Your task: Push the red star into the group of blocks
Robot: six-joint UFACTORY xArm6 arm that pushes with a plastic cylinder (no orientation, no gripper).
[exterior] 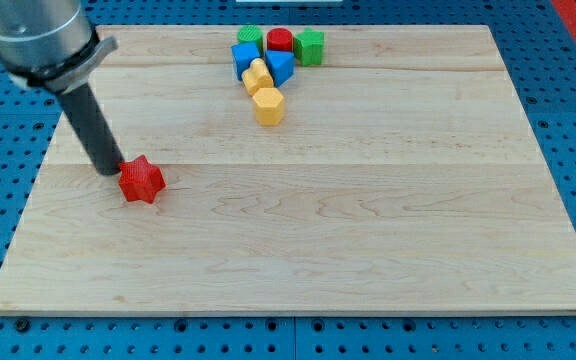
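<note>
Camera view: wooden board (368, 230) lying on a blue perforated table (568, 100). Dark rod (90, 125) coming down at a slant from a grey housing (38, 35) at the view's top left. My tip (111, 171) down at the board surface, just left of the red star (141, 180), touching it or very nearly so; exact contact not clear. No claw on this arm, only the bare rod, so nothing released, clenched or grasped.

Red star resting on the board's left half, about mid-height, well apart from the group of blocks at the view's top centre. In that group: green block (250, 36) at top left, shape unclear; red cylinder (280, 41) just right of it; green star (309, 46) at the right end. Below them a blue cube (246, 57) and a blue block (280, 67), looking wedge-like, close beside each other. Two yellow blocks trailing toward the view's bottom: a rounded one (258, 77) between the blues, then a yellow hexagonal block (268, 105) nearest the star. All packed closely, several touching.
</note>
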